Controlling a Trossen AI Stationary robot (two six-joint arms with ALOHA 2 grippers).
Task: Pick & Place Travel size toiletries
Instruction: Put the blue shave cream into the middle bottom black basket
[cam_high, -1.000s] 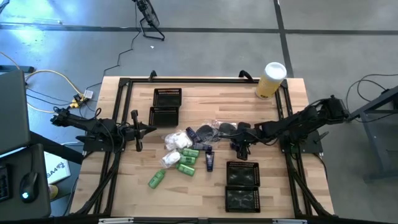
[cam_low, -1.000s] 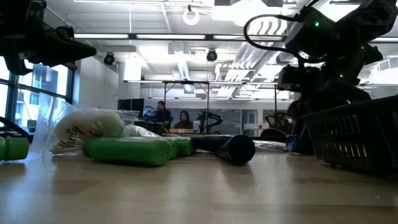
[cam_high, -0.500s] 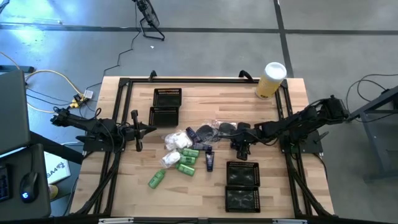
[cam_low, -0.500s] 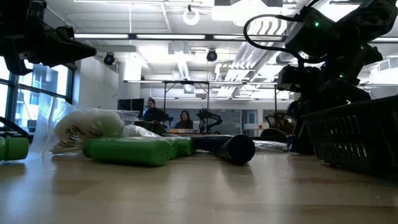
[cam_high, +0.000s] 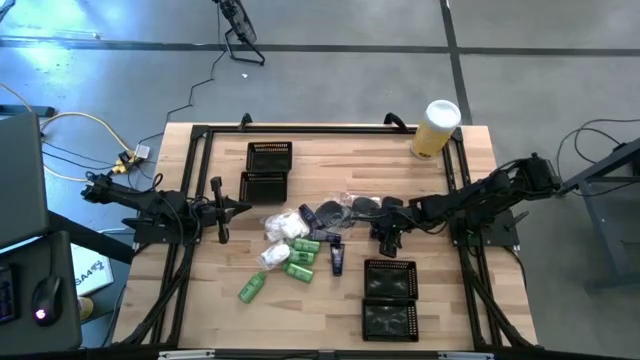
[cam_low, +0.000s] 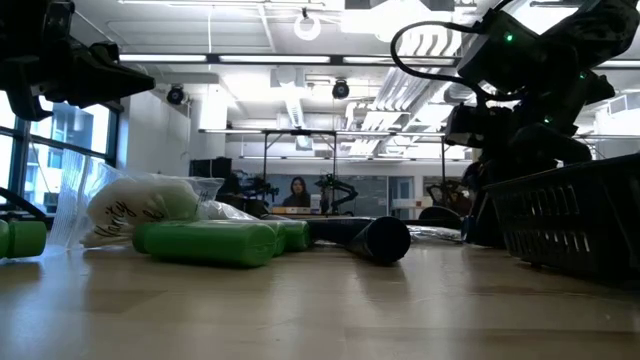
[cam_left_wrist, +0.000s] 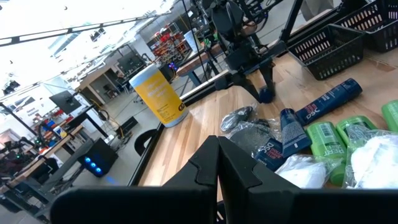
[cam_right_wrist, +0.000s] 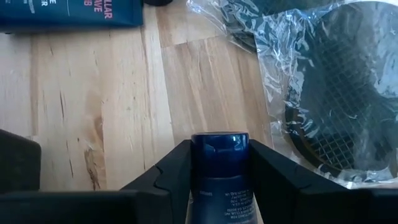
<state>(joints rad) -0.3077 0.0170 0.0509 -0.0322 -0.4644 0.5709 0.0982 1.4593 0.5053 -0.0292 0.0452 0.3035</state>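
Already our right gripper (cam_right_wrist: 214, 186) has its fingers clamped on a dark blue tube (cam_right_wrist: 219, 171), just beside the toiletry pile (cam_high: 305, 240). Beyond the pile, our left gripper (cam_high: 218, 208) waits, fingers together. Both mesh trays (cam_high: 390, 298) look empty, so nearly everything remains.

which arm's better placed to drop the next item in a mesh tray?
Right. The right gripper is shut on a dark blue tube, just behind the black mesh tray pair near the table's front. The left gripper holds nothing and waits at the left edge.
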